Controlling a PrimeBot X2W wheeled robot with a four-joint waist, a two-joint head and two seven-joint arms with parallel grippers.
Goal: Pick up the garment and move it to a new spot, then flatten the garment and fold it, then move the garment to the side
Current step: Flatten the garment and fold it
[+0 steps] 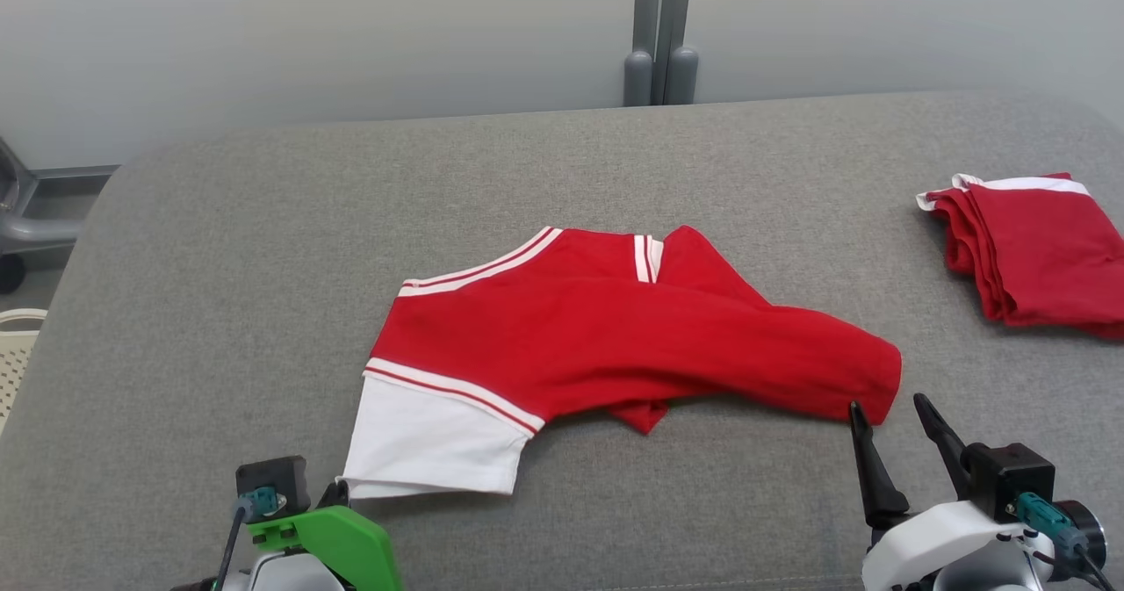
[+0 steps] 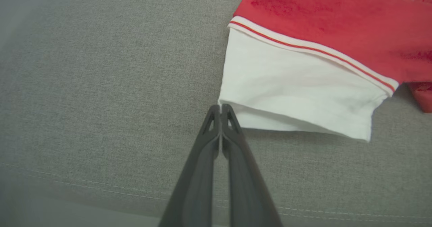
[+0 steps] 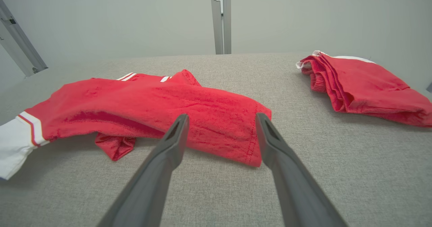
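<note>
The garment (image 1: 615,327) is red with white stripes and a white end, and it lies crumpled lengthwise in the middle of the grey padded table (image 1: 562,161). At the lower left my left gripper (image 1: 338,488) is shut. In the left wrist view its tips (image 2: 220,106) meet on the near corner of the garment's white end (image 2: 297,88) and seem to pinch it. Over at the garment's red right end (image 3: 229,125) my right gripper (image 1: 887,411) stands open. Its fingers (image 3: 221,119) straddle the hemmed edge just short of the cloth.
A folded pile of red clothes (image 1: 1027,248) (image 3: 364,85) lies at the table's right edge. A grey post (image 1: 660,29) stands behind the table against the pale wall. At the far left, past the table's edge, are a white basket (image 1: 13,345) and a grey frame (image 1: 35,213).
</note>
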